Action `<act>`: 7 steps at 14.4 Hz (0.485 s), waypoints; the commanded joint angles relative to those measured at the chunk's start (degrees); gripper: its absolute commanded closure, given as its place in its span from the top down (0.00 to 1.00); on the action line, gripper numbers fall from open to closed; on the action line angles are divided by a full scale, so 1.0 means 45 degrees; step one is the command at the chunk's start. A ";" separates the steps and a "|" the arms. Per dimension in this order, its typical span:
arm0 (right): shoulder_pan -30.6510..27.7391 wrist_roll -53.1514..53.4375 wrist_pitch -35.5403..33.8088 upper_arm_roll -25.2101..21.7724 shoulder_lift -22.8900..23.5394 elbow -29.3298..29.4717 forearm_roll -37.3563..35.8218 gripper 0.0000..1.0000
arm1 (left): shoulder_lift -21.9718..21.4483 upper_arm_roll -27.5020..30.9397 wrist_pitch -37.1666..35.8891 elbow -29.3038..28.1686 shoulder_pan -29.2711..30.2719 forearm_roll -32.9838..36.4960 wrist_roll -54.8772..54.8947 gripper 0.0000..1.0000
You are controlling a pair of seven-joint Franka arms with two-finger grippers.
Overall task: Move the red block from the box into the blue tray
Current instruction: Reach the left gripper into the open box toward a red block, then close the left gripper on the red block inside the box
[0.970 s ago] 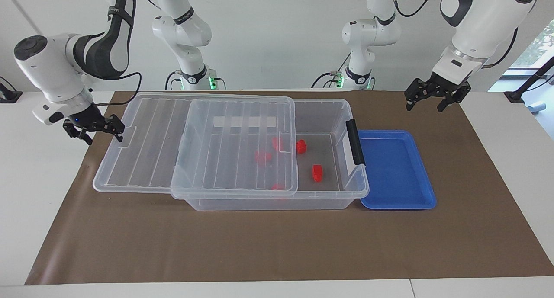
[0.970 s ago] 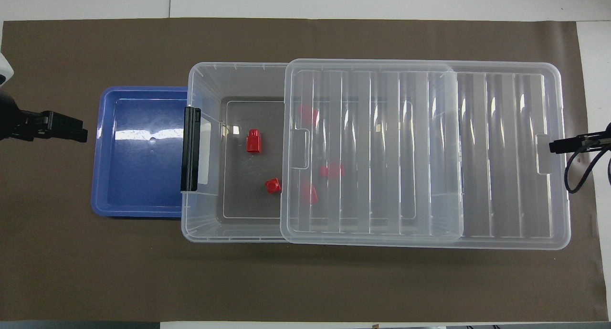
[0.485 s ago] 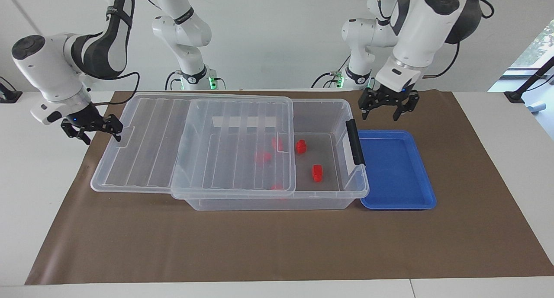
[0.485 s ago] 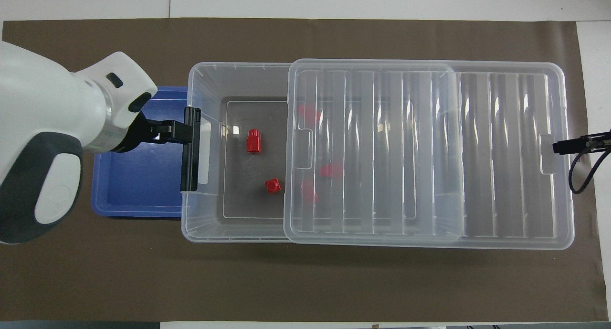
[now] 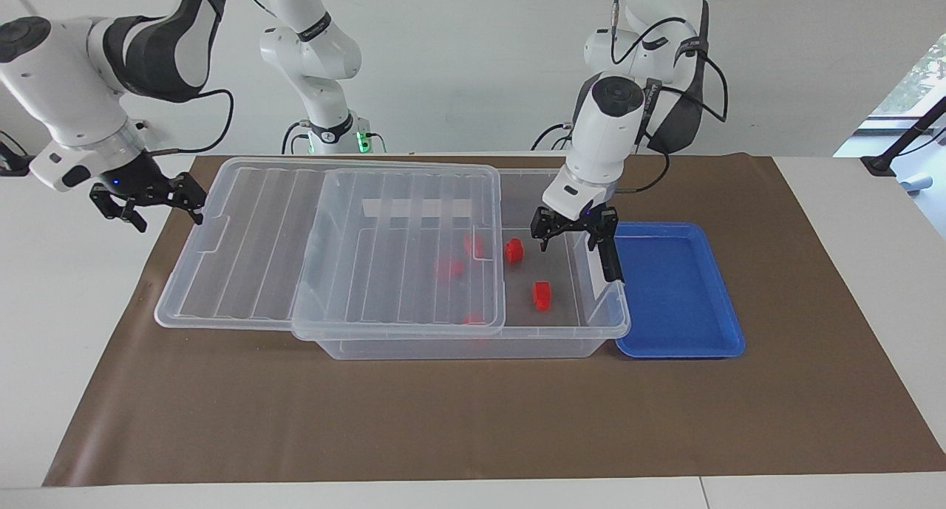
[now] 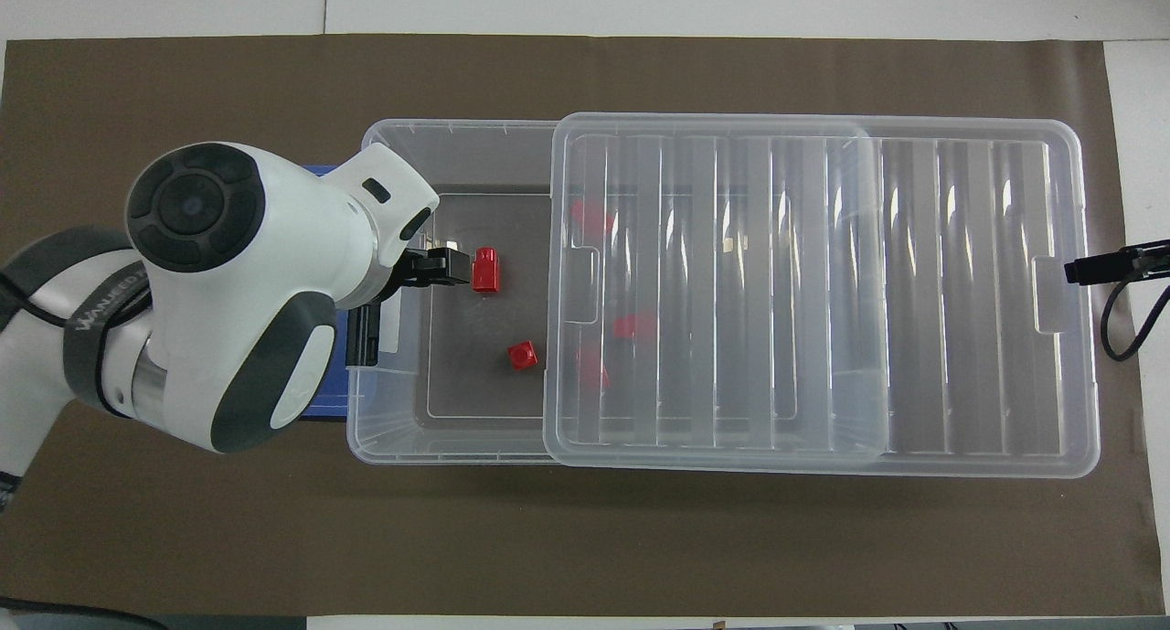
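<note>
The clear box (image 5: 473,344) lies mid-table, its ribbed lid (image 5: 251,243) slid toward the right arm's end. Two red blocks (image 5: 542,295) (image 5: 514,250) lie uncovered on the box floor; three more show through the lid. My left gripper (image 5: 567,241) is open and hangs over the box's open end, beside the black latch (image 5: 610,254). In the overhead view the left gripper (image 6: 452,269) points at a red block (image 6: 485,270). The blue tray (image 5: 676,295) sits empty against the latch end. My right gripper (image 5: 148,199) is open, in the air just off the lid's outer end.
A brown mat (image 5: 473,420) covers the table. In the overhead view the left arm hides most of the blue tray (image 6: 324,409), and only the right gripper's tip (image 6: 1097,269) shows. My two arms' bases stand by the table's edge at the robots' end.
My left arm swung in from past the tray, crossed it and came down over the box's open end. My right gripper rose slightly off the lid's end. The lid shifted slightly.
</note>
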 commanded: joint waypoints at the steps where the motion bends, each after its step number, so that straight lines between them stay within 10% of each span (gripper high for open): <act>1: 0.0191 0.0407 -0.1561 0.0069 -0.0301 0.1084 -0.0001 1.00 | 0.0342 0.0193 0.1091 -0.0462 -0.0443 0.0290 -0.0290 1.00; 7: 0.0933 0.1774 -0.2404 0.0127 -0.0616 0.1027 -0.0060 1.00 | 0.1299 0.0193 0.2636 -0.1186 -0.0678 0.0309 -0.0290 1.00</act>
